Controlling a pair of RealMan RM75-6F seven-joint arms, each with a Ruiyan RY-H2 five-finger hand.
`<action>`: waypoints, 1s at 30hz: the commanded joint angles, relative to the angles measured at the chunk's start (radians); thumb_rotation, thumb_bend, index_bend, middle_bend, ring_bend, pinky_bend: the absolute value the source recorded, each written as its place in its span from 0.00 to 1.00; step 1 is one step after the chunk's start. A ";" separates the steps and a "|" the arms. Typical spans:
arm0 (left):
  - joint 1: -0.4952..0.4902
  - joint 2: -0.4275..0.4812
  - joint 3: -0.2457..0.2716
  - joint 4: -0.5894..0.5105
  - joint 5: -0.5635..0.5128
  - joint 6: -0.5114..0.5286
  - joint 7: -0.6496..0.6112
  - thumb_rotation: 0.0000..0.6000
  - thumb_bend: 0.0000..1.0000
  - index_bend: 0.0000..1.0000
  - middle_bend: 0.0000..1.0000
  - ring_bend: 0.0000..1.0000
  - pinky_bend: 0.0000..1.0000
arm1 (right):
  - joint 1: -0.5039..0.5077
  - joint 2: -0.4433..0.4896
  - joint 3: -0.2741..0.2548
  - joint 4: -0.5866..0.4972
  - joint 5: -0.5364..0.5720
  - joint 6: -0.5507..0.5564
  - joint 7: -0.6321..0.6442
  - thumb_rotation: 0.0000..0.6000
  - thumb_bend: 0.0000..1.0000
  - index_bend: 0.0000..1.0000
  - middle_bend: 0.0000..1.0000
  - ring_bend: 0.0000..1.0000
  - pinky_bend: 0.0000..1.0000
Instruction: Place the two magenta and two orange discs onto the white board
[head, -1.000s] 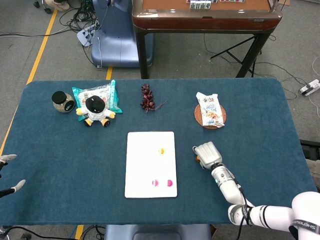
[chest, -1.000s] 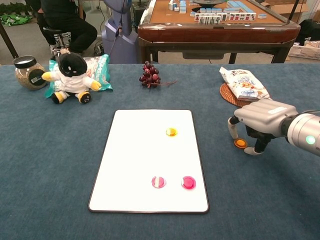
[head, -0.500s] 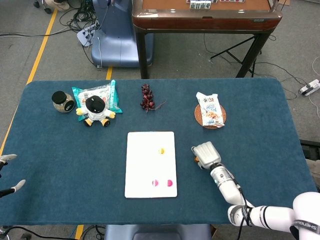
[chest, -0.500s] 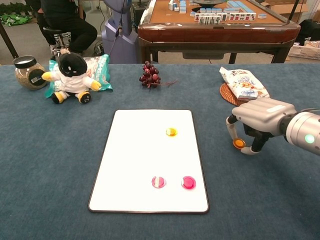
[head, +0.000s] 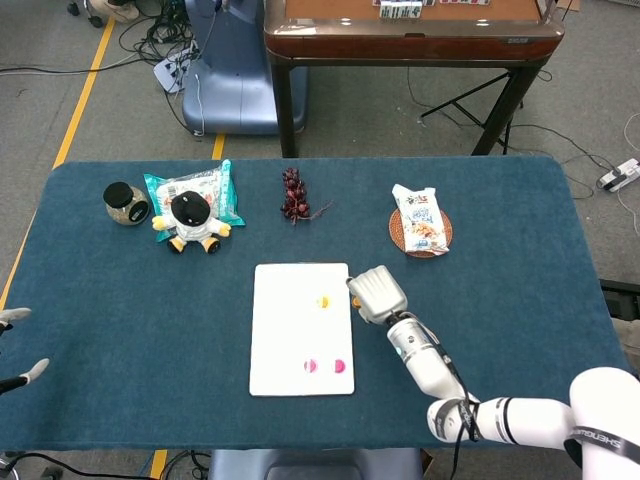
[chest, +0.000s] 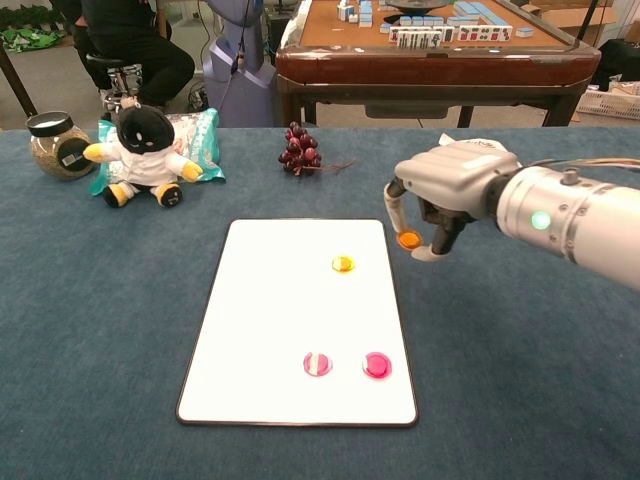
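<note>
The robot's right hand (chest: 440, 195) pinches the last orange disc (chest: 408, 240) between thumb and fingertip, holding it raised just beside the right edge of the white board (chest: 270, 330). Three discs already lie there: an orange disc (chest: 343, 264) and two magenta discs (chest: 346, 364). The carry is under way; next, seemingly, a short move left and a gentle release. The left hand's fingers (head: 20, 375) barely show at the frame edge, spread apart.

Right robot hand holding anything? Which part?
Yes: the right robot hand pinches an orange disc by its edges between fingertips, above the white board's right rim. Left holds nothing.
</note>
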 joint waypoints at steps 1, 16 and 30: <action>0.001 0.002 -0.001 0.001 0.000 0.002 -0.006 1.00 0.05 0.33 0.30 0.34 0.52 | 0.037 -0.041 0.026 0.038 0.036 -0.023 -0.017 1.00 0.27 0.51 1.00 1.00 1.00; 0.007 0.010 -0.001 0.007 0.005 0.009 -0.036 1.00 0.05 0.33 0.30 0.34 0.52 | 0.160 -0.203 0.081 0.228 0.102 -0.114 0.024 1.00 0.27 0.51 1.00 1.00 1.00; 0.016 0.010 0.006 0.021 -0.001 0.007 -0.048 1.00 0.05 0.33 0.30 0.34 0.52 | 0.229 -0.284 0.115 0.357 0.098 -0.171 0.100 1.00 0.27 0.51 1.00 1.00 1.00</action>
